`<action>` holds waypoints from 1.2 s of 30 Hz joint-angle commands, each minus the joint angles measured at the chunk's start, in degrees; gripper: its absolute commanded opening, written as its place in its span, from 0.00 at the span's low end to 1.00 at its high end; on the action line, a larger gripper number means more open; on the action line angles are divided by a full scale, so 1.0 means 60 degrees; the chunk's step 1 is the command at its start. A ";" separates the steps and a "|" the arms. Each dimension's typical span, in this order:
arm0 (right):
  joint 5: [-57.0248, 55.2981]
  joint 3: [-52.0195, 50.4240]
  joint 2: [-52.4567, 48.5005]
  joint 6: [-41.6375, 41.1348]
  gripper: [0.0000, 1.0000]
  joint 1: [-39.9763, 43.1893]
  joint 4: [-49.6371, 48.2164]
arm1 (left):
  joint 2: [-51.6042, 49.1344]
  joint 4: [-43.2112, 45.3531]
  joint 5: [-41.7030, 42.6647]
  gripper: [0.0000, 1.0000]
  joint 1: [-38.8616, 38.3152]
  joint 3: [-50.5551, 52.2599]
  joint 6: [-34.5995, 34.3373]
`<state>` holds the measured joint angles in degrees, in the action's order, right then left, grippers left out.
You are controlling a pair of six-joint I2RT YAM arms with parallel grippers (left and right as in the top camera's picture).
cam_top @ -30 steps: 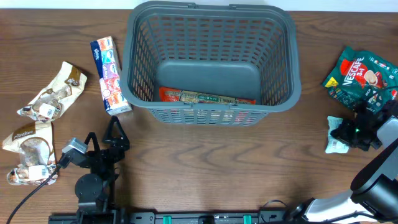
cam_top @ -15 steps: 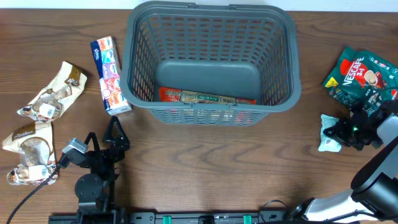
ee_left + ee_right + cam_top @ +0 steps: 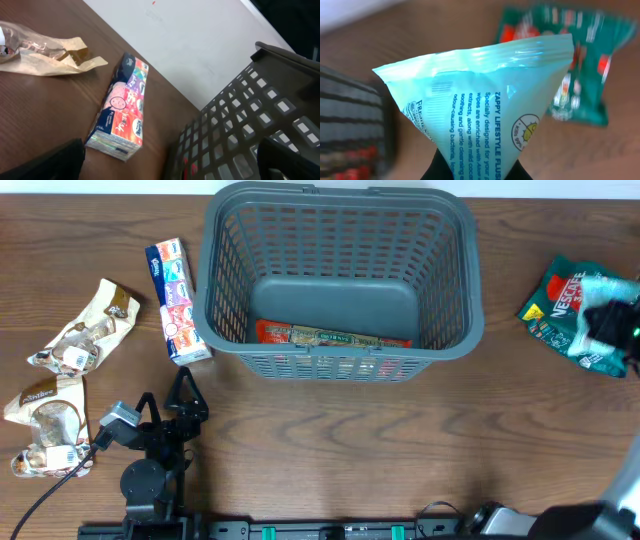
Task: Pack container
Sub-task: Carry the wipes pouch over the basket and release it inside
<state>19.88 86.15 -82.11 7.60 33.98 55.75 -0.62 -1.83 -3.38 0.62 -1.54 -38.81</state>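
Gripping pale teal wipes packet (image 3: 490, 95) by its lower end in right claw (image 3: 470, 167), clenched on it, holding it over green Nescafe bag (image 3: 558, 302) by right edge, probably for carrying to container (image 3: 340, 210). Leaving container at far edge centre, red packet (image 3: 330, 336) inside along near wall. Parking left claw (image 3: 184, 387) released by near-left corner, facing tissue pack (image 3: 177, 300), likely waiting. Working on brown wood surface (image 3: 330, 450), white panel (image 3: 200, 40) beyond far edge
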 commanded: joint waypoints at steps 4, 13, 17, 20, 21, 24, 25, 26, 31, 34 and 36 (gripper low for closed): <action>0.0229 0.2656 0.0386 -0.0284 0.01 -0.1351 0.0907 | 0.0066 -0.0324 -0.0117 0.99 -0.0025 0.0219 0.0058; -0.0182 0.4084 0.0335 -0.0823 0.01 -0.4455 0.0936 | 0.0066 -0.0324 -0.0113 0.99 -0.0025 0.0219 0.0058; -0.1013 0.4087 -0.0076 -0.0871 0.01 -0.5974 0.0987 | 0.0066 -0.0324 -0.0117 0.99 -0.0025 0.0219 0.0058; -0.1519 0.4087 -0.0521 -0.0871 0.01 -0.6910 0.1122 | 0.0066 -0.0324 -0.0117 0.98 -0.0025 0.0219 0.0058; -0.1676 0.4087 -0.0707 -0.0871 0.01 -0.7216 0.1129 | 0.0066 -0.0324 -0.0117 0.99 -0.0025 0.0219 0.0058; -0.2036 0.4087 -0.1169 -0.0900 0.01 -0.7792 0.1067 | 0.0066 -0.0324 -0.0117 0.99 -0.0025 0.0219 0.0058; -0.2044 0.4087 -0.1282 -0.0911 0.01 -0.7872 0.1045 | 0.0066 -0.0324 -0.0113 0.99 -0.0025 0.0219 0.0058; -0.2029 0.4087 -0.1402 -0.0918 0.01 -0.7934 0.1042 | 0.0066 -0.0324 -0.0117 0.99 -0.0025 0.0219 0.0058; -0.2033 0.4087 -0.1949 -0.0943 0.01 -0.8054 0.1326 | 0.0066 -0.0324 -0.0117 0.99 -0.0025 0.0219 0.0058; -0.2204 0.4087 -0.2342 -0.0933 0.01 -0.8054 0.1596 | 0.0066 -0.0324 -0.0113 0.99 -0.0025 0.0219 0.0058; -0.2244 0.4087 -0.2619 -0.0885 0.01 -0.8054 0.1687 | 0.0066 -0.0324 -0.0117 0.99 -0.0025 0.0219 0.0058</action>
<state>7.79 109.84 -95.33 2.92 -13.76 65.56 -0.62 -1.83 -3.38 0.62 -1.54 -38.79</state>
